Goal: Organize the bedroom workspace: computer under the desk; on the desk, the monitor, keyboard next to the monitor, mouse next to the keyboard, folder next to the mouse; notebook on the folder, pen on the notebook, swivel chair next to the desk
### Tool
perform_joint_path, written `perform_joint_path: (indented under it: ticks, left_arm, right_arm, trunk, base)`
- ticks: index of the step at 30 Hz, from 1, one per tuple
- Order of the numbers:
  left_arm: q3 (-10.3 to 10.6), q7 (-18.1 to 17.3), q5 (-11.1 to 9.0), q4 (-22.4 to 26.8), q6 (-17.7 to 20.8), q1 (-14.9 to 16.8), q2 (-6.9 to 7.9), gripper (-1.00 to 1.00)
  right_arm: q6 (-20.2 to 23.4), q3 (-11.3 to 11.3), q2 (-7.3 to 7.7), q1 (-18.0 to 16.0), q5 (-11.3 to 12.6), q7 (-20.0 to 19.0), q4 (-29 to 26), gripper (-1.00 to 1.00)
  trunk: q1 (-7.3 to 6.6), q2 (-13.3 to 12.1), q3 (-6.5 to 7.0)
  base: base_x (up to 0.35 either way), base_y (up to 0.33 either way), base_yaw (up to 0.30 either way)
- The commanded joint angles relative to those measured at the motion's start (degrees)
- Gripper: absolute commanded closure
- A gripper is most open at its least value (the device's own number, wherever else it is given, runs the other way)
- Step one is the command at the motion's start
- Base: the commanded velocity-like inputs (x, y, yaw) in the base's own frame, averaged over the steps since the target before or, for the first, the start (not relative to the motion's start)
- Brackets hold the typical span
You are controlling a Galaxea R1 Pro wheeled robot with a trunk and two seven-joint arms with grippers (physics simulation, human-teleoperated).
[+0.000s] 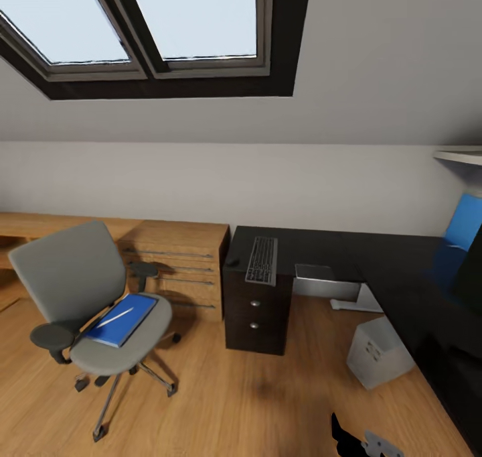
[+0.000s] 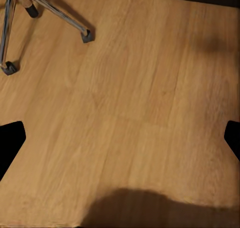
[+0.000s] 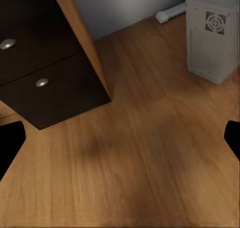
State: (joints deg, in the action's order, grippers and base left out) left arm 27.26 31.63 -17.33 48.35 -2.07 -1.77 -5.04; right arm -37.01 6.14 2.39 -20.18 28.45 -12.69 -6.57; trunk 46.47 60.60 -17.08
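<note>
The swivel chair (image 1: 87,296) stands on the floor left of the desk (image 1: 375,256), apart from it. On its seat lies the blue folder (image 1: 124,319) with a thin white pen (image 1: 115,317) across it. The keyboard (image 1: 262,260) and the small dark mouse (image 1: 232,261) lie on the desk's left end. A flat grey rectangle, perhaps the notebook (image 1: 314,271), rests right of the keyboard. The computer (image 1: 377,352) (image 3: 212,32) stands on the floor at the desk's edge. A dark shape at the right edge may be the monitor (image 1: 472,263). My left gripper (image 2: 120,143) and right gripper (image 3: 120,143) hang open over bare floor.
A wooden dresser (image 1: 177,263) stands between chair and desk. The desk's black drawer unit (image 1: 256,313) (image 3: 45,77) has silver knobs. The chair's chrome legs and casters (image 2: 55,15) spread near my left gripper. A blue wall panel (image 1: 464,221) is at far right. Wood floor lies open in front.
</note>
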Motion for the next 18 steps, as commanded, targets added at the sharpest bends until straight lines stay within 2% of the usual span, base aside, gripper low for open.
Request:
perform_joint_path:
  ticks: [1, 18]
  left_arm:
    - [0.16, 0.28, -0.6, 0.08, -0.21, 0.01, 0.03, -1.0]
    - [0.16, 0.35, -0.6, 0.08, -0.26, 0.01, 0.07, -1.0]
  right_arm:
    - [-0.08, 0.46, 0.0, -0.04, 0.17, -0.61, 0.07, -1.0]
    - [0.15, 0.58, -0.07, -0.04, 0.36, -0.56, 0.85, -1.0]
  trunk:
    - [-0.26, -0.37, 0.13]
    - [-3.99, -7.19, 3.18]
  base:
    - [-0.338, -0.156, 0.0]
    - [-0.311, -0.203, 0.0]
